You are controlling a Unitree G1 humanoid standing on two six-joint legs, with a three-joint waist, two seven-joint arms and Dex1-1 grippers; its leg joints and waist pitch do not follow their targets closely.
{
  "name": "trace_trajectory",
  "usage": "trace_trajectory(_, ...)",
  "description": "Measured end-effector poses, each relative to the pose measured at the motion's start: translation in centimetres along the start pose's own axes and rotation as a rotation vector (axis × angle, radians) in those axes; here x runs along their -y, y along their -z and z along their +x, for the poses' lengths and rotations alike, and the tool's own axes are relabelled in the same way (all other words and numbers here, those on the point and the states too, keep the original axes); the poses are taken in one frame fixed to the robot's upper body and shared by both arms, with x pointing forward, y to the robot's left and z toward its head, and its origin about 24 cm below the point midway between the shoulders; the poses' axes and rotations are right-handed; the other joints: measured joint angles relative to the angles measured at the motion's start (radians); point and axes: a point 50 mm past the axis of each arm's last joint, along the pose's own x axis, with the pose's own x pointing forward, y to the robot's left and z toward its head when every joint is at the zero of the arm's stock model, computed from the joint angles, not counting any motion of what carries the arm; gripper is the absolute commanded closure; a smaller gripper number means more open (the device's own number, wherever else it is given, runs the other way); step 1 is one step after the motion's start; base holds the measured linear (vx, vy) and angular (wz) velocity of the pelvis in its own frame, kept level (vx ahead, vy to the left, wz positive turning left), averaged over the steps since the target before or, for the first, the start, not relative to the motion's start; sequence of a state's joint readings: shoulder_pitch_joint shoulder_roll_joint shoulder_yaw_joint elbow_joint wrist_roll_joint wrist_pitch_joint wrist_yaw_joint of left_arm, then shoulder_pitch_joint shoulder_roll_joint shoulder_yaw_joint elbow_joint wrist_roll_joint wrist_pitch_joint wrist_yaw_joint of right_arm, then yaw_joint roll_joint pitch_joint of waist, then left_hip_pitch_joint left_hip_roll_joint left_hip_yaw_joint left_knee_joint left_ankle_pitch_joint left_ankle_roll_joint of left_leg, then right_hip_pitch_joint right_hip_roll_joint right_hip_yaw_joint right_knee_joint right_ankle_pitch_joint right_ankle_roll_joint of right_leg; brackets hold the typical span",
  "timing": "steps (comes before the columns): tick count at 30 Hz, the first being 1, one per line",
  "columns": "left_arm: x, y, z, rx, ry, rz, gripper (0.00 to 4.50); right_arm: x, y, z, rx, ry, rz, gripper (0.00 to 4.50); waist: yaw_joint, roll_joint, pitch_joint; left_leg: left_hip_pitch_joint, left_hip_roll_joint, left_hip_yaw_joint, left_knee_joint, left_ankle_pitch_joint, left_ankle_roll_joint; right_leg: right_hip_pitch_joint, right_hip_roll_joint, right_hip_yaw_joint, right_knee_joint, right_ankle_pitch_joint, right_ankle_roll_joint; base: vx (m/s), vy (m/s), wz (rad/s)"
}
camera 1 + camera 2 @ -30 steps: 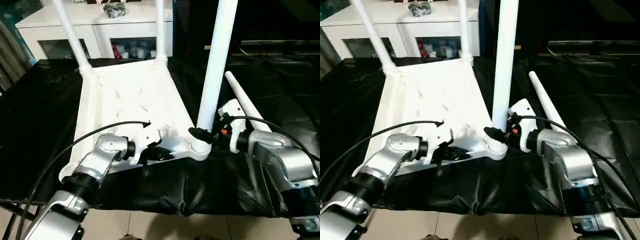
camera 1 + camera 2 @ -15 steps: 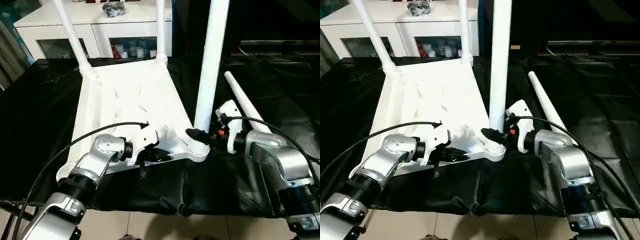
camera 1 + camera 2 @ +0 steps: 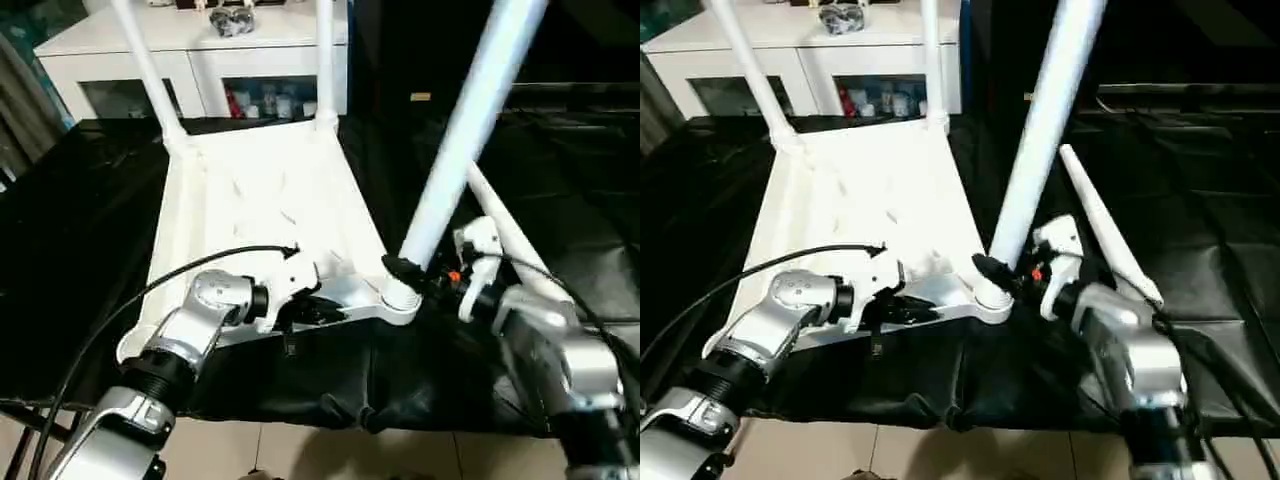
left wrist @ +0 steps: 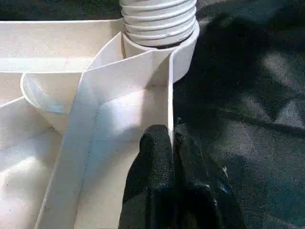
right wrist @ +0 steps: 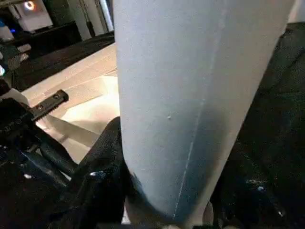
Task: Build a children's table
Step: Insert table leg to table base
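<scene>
While the white tabletop (image 3: 265, 215) lies upside down on the black-draped bench (image 3: 70, 250), ribbed underside up, its long axis runs from the bench's near edge toward the far edge. Two legs (image 3: 145, 65) stand upright in the far corner sockets, one at the far left corner and one (image 3: 323, 60) at the far right. A third leg (image 3: 465, 130) sits with its ribbed lower end in the near right corner socket (image 3: 398, 300) and leans away from vertical, its upper end tipped toward the robot's right. The fourth leg (image 3: 1105, 225) lies flat on the black cover just beside the tabletop's right edge, its long axis running near to far, partly hidden behind the right arm. The left gripper (image 4: 170, 138) has its two black fingers pressed together on the thin upright wall of the tabletop's near rim, close to the near right socket; in the left wrist view that wall passes between the fingertips. The right gripper (image 3: 405, 272) is at the base of the leaning leg, just above the socket, with one black finger (image 5: 107, 157) lying against the leg's side; the other finger is hidden behind the tube, though the hold on the leg looks closed. Beyond the bench's far edge stands a white cabinet (image 3: 200, 50) with glass-fronted doors and small objects on top, and pale floor tiles (image 3: 300, 450) show below the near edge.
</scene>
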State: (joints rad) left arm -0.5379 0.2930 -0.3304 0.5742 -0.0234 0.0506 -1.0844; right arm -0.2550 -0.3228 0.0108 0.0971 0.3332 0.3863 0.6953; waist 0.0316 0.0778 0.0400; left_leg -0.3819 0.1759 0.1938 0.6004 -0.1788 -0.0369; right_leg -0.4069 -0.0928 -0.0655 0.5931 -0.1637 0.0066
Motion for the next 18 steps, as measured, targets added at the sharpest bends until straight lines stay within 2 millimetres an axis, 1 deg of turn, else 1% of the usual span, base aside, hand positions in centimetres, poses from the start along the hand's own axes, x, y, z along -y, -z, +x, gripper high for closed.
trace_trajectory(10,0.0,0.0,0.2,0.004,-0.008,-0.005,4.5,-0.7,0.6,-0.3,0.05,0.078,0.014,2.62,-0.001,0.001,-0.001,0.0,-0.001,0.0,-0.002,0.0,0.0,0.001,0.0,0.0,-0.007,0.0,0.0,0.0,0.0,0.0)
trace_trajectory(14,0.0,0.0,0.2,0.004,-0.008,-0.006,4.5,-0.9,0.5,-0.2,0.026,0.068,-0.031,2.62,-0.001,0.002,-0.002,0.0,-0.001,0.0,-0.004,0.0,0.0,0.002,0.0,0.0,-0.01,0.0,0.0,0.0,0.0,0.0)
trace_trajectory(16,0.0,0.0,0.2,0.004,-0.008,-0.004,4.5,-1.0,0.3,-0.1,-0.003,0.056,-0.086,2.62,-0.001,0.002,-0.001,0.0,-0.001,0.0,-0.004,0.0,0.0,0.002,0.0,0.0,-0.01,0.0,0.0,0.0,0.0,0.0)
trace_trajectory(18,0.0,0.0,0.2,0.001,-0.008,0.001,4.5,-1.2,0.2,-0.1,-0.029,0.043,-0.132,2.62,-0.001,-0.001,-0.002,0.0,-0.001,0.0,-0.004,0.0,0.0,0.002,0.0,0.0,-0.01,0.0,0.0,0.0,0.0,0.0)
